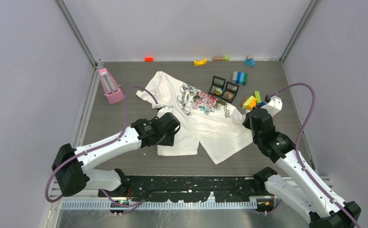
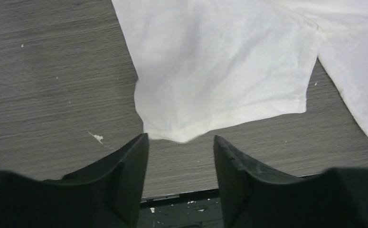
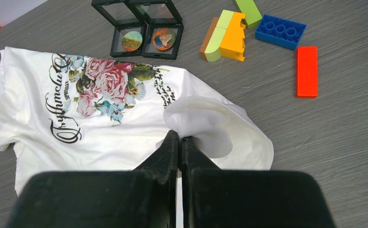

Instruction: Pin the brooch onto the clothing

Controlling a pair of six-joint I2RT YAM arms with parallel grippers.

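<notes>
The white T-shirt (image 1: pixel 205 121) with the rose print lies crumpled in the middle of the table. It also shows in the right wrist view (image 3: pixel 110 137) and the left wrist view (image 2: pixel 220 61). Two round brooches sit in open black boxes behind it, one greenish (image 3: pixel 132 40) and one orange (image 3: pixel 164 39); the boxes also show in the top view (image 1: pixel 223 89). My right gripper (image 3: pixel 179 135) is shut on a raised fold of the shirt near its right edge (image 1: pixel 250 121). My left gripper (image 2: pixel 181 140) is open and empty, just off a lower corner of the shirt (image 1: pixel 168 137).
Coloured building blocks (image 3: pixel 227 35) lie right of the boxes, with a blue one (image 3: pixel 280 31) and a red one (image 3: pixel 306 71) further right. A pink stand (image 1: pixel 109 86) is at the far left. More blocks (image 1: pixel 200 61) line the back wall. The table's near edge (image 2: pixel 182 194) is close below my left fingers.
</notes>
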